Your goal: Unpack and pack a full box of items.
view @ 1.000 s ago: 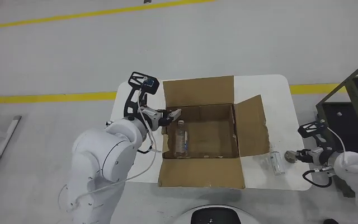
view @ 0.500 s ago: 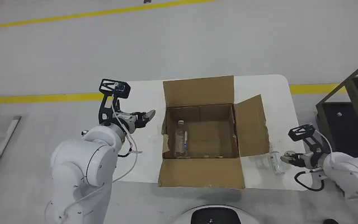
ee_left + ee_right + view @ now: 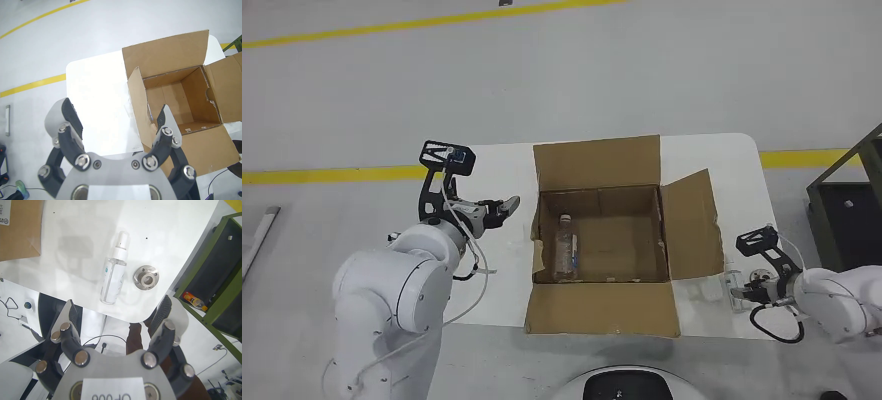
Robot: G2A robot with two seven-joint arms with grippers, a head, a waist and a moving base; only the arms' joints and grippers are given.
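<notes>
An open cardboard box point(image 3: 597, 163) stands in the middle of the white table point(image 3: 712, 150) with all its flaps open. Inside it, by the left wall, lies a clear bottle point(image 3: 564, 245). My left gripper point(image 3: 504, 208) hovers open and holding nothing over the table left of the box point(image 3: 189, 49); its own view shows the left gripper point(image 3: 117, 109) beside the box's left flap. A clear spray bottle point(image 3: 113, 275) and a round metal flange point(image 3: 145, 277) lie side by side near the table's right front corner. My right gripper point(image 3: 118, 303) is open over the table, close to them.
A dark green rack point(image 3: 842, 200) stands right of the table, and an orange drink bottle point(image 3: 194, 300) lies on its lower shelf. The box's right flap point(image 3: 692, 225) spreads toward the spray bottle point(image 3: 731, 283). Cables trail on the floor below the table edge.
The left gripper pulled back from the box's left wall to the left over the table, then held still. The right gripper moved left, nearer the spray bottle.
</notes>
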